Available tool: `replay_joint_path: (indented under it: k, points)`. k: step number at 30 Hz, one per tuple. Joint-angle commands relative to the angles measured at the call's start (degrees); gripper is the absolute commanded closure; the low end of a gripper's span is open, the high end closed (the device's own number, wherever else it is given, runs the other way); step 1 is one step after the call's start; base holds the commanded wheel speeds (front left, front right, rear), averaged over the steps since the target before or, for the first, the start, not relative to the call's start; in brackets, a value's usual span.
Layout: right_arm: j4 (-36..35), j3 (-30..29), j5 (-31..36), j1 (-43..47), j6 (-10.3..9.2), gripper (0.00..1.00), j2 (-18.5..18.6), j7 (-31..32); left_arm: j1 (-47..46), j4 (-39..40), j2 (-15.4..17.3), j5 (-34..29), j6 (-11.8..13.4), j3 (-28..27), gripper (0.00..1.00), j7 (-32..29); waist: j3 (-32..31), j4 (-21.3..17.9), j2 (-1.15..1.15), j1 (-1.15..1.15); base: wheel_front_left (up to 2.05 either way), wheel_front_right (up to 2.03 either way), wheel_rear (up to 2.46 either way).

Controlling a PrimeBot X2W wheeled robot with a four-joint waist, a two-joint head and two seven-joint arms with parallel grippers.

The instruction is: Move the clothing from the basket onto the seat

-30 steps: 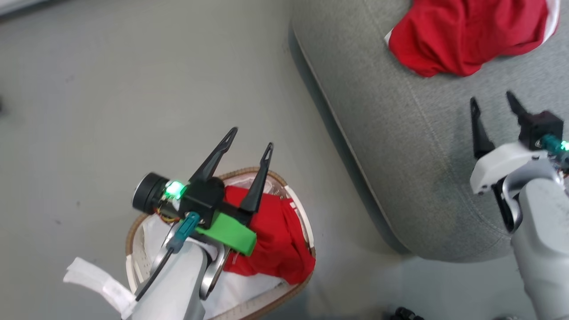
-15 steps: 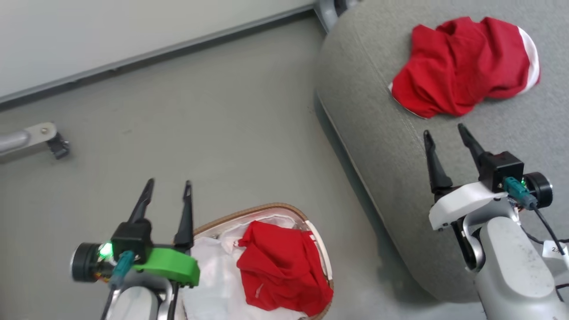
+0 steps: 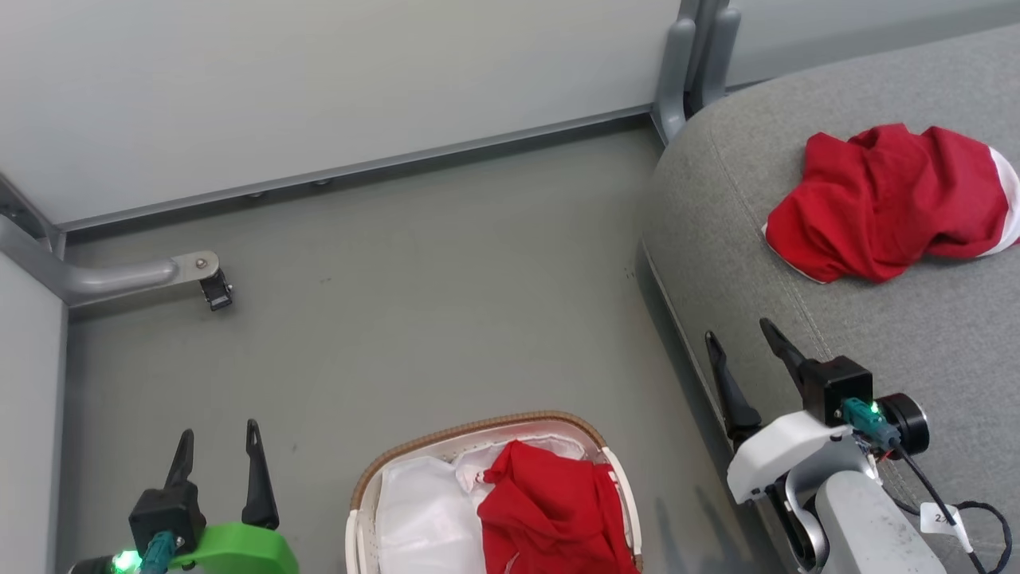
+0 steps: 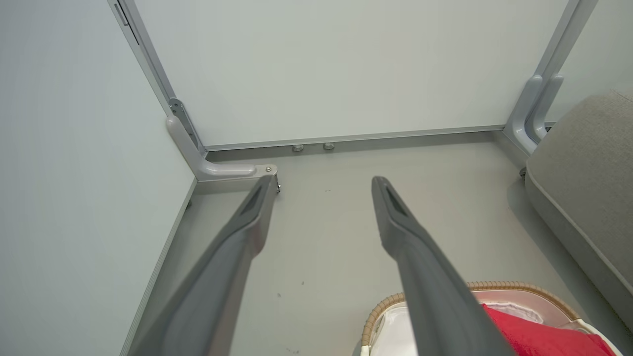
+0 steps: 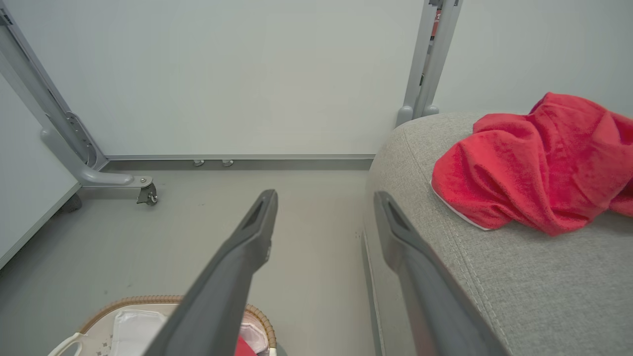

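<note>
Left gripper (image 3: 220,430), spread and empty, has drawn back off the basket (image 3: 446,430) to its right without a grab: one red garment (image 3: 558,518) stays inside, the other garment (image 3: 884,203) lies on the seat (image 3: 876,335) beyond the open right gripper (image 3: 737,330).

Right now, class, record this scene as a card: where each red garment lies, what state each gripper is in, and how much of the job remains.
garment one: crumpled on the seat
garment two: in the basket, on the white liner
basket: on the floor, apart from the seat
left gripper: open, empty, left of the basket
right gripper: open, empty, over the seat's edge
remaining: one garment to move
</note>
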State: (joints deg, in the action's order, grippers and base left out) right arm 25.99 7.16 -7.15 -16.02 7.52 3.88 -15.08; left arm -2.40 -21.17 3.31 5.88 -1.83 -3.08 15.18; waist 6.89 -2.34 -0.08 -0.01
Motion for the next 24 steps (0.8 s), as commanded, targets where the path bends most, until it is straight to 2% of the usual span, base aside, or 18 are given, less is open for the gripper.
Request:
replay_joint_path:
  k: [1, 13, 19, 24]
  points:
    - [0.4, 0.2, -0.4, 1.3, -0.06, 0.0, 0.0, -0.1, 1.6, -0.3, 0.0, -0.5, 0.1, -0.5, 0.0, 0.0, -2.9, 2.1, 0.08, 0.01, 0.0, 0.0, 0.0]
    - [1.5, 0.9, -1.2, 5.2, -0.06, 0.0, -0.4, -0.1, 6.2, 0.6, -0.4, 1.0, 0.2, -0.5, 0.0, 0.0, -5.3, 2.8, 0.08, 0.01, 0.0, 0.0, 0.0]
    - [1.3, 1.3, -1.1, 4.1, -0.06, 0.0, -0.5, -0.1, 4.7, 0.8, -0.4, 1.4, -0.1, 0.9, 0.0, 0.0, -4.2, 2.3, 0.08, 0.01, 0.0, 0.0, 0.0]
    - [-0.1, 1.5, -1.5, 2.2, -0.06, 0.0, -0.3, -0.1, 2.3, 0.4, -0.3, 1.9, -1.0, 4.8, 0.0, 0.0, -1.1, 1.3, 0.08, 0.01, 0.0, 0.0, 0.0]
